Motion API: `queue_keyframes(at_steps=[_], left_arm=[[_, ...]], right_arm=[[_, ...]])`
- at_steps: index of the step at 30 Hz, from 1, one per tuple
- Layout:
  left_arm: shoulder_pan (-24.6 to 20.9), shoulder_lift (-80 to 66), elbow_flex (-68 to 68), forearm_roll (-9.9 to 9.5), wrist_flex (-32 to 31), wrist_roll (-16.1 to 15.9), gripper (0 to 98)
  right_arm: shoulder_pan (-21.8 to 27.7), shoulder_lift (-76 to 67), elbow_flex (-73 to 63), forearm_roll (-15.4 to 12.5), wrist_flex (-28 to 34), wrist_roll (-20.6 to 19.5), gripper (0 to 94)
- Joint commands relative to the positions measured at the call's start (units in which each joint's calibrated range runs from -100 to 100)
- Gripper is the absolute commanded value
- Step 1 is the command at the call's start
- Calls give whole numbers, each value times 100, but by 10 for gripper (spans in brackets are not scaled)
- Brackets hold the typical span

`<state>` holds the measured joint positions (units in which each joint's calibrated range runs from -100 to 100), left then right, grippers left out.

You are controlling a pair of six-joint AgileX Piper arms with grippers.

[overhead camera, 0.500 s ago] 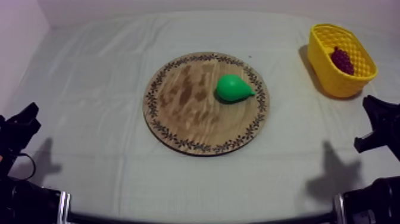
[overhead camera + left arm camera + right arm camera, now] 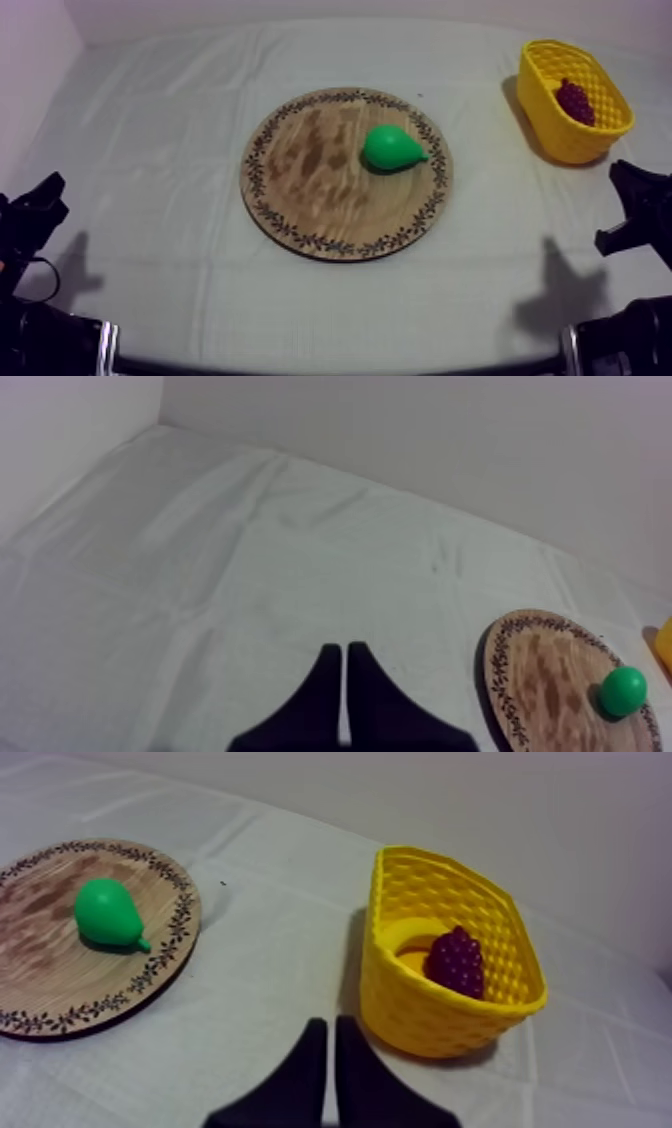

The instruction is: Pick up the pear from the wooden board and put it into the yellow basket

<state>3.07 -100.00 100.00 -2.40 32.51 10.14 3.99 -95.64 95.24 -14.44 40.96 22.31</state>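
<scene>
Reaching for the pear (image 2: 392, 148) looks like the step in hand, since it lies on its side on the right half of the wooden board (image 2: 300, 215) at the centre of the top view, its narrow end pointing toward the right rim, with nothing touching it. The yellow basket (image 2: 560, 140) stands in the upper right of that frame, well apart from the board, and a bunch of grapes (image 2: 574, 100) sits inside it. The right gripper (image 2: 326, 1024) is the natural choice, I judge, because it faces both pear and basket; its fingers are pressed together in a narrow wedge, holding nothing. The left gripper (image 2: 344, 651) is likewise closed on nothing, over bare cloth beside the board. To do this well, the right fingers should spread wide before descending, then come down from above and straddle the round belly of the pear, not the tapered neck, where a smooth toy would probably slip. A sideways nudge could roll it across the board. Lifting well clear before travelling should carry it over the basket's tall wall, and releasing beside the grapes avoids a bounce.
</scene>
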Motion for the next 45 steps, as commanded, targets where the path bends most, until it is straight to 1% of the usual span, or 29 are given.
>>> queue_keyframes(at_steps=[1, 12, 14, 17, 19, 24, 27, 33, 36, 39, 45], left_arm=[[1, 0, 0, -2, -1, -1, 1], [1, 0, 0, -2, -1, -1, 1], [1, 0, 0, -2, -1, -1, 1], [1, 0, 0, -2, -1, -1, 1], [1, 0, 0, -2, -1, -1, 1], [1, 0, 0, -2, -1, -1, 1], [1, 0, 0, -2, -1, -1, 1], [1, 0, 0, -2, -1, -1, 1], [1, 0, 0, -2, -1, -1, 1], [1, 0, 0, -2, -1, -1, 1], [1, 0, 0, -2, -1, -1, 1]], right_arm=[[-1, -3, -2, 9, 9, -9, 6], [-12, -7, -2, -18, 6, 14, 6], [-24, -9, -9, -56, -18, 146, 6], [-84, 27, -73, -183, -106, 453, 6], [-159, 132, -191, -204, -166, 600, 6], [-403, 745, -911, -151, -126, 812, 6], [-534, 1321, -1531, -163, 39, 938, 6], [-825, 2755, -2946, -108, 427, 1017, 7], [-1048, 3549, -3784, 66, 769, 919, 7], [-1315, 4355, -4719, 337, 1235, 737, 7], [-1913, 6047, -6732, 928, 2386, 461, 8]])
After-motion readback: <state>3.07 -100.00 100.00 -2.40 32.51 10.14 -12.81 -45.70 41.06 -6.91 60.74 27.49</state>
